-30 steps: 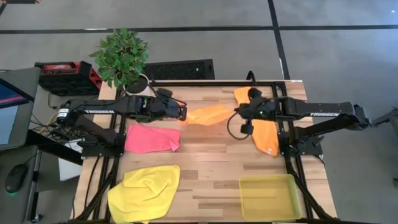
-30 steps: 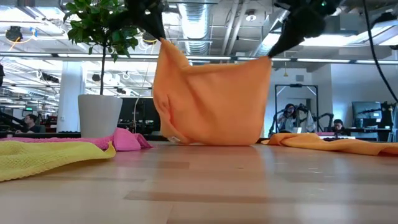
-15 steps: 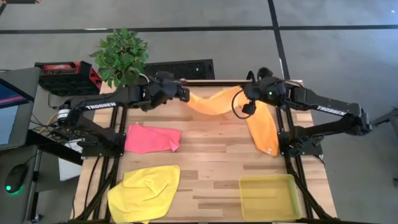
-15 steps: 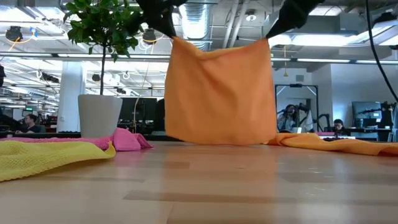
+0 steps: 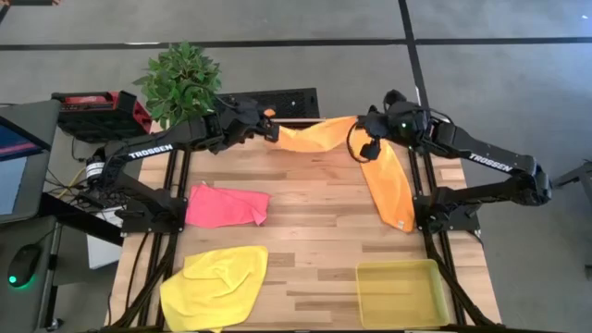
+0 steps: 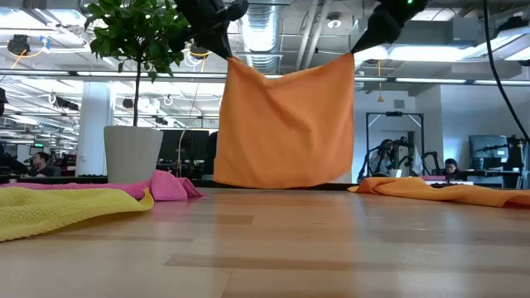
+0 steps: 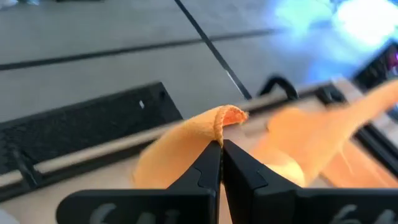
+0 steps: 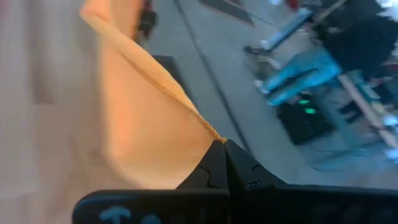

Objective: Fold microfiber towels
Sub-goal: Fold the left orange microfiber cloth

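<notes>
Left gripper point(image 5: 270, 129): clamped on one top corner of the held orange towel point(image 6: 286, 124), above the table's point(image 5: 314, 231) far edge.
Held towel: stretched between both grippers, hanging flat as a near-square sheet, lightly creased.
Right gripper point(image 5: 363, 129): pinched tight on the other top corner.
Second orange towel point(image 5: 393, 190): draped along the right side.
Pink towel point(image 5: 227, 205): crumpled, left middle.
Yellow towel point(image 5: 217, 285): rumpled, near left corner.
Tray point(image 5: 400, 292): near right corner.
Low view only: the towel's bottom edge hangs just clear of the tabletop.
Wrist views only: each pair of fingers nipping a folded corner.
Change: a second ago the towel sagged onto the table; both grippers have since moved back, pulling it taut.
</notes>
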`<state>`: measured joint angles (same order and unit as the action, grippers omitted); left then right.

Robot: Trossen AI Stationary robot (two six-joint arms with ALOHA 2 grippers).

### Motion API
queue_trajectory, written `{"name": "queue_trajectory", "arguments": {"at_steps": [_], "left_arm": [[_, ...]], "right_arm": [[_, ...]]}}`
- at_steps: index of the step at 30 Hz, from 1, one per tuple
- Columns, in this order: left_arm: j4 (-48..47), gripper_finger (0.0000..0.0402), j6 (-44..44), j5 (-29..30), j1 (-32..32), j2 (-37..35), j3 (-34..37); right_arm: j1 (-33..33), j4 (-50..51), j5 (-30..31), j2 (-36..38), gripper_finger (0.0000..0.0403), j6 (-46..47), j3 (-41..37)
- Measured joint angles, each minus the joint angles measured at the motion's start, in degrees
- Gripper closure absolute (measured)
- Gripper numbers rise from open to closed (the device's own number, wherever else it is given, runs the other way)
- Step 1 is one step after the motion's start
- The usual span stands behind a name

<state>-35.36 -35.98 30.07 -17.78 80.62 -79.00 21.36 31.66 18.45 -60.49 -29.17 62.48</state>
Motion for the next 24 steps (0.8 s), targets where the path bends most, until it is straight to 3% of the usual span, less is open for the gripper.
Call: {"name": "queue_trajectory", "arguments": {"at_steps": [3, 9, 19, 24], "left_arm": [[-5.79, 0.0401, -1.22, -1.78, 2.12, 0.00, 0.00], [-14.67, 0.0401, -8.96, -4.09, 8.25, 1.20, 2.11], [-15.28, 0.0401, -24.51, -9.62, 18.24, 1.14, 7.82], [-14.62, 0.0401, -33.59, -12.58, 22.68, 1.14, 11.26]], "right_arm": [[-2.16, 6.80, -3.38, -0.28, 0.0403, 4.54, -0.16], [-8.17, 14.46, -4.25, -0.71, 0.0403, 12.72, -3.11], [-17.70, 19.52, -10.96, -0.67, 0.0403, 25.96, -8.42], [-22.38, 18.97, -11.12, -0.68, 0.0403, 31.84, -11.31]]}}
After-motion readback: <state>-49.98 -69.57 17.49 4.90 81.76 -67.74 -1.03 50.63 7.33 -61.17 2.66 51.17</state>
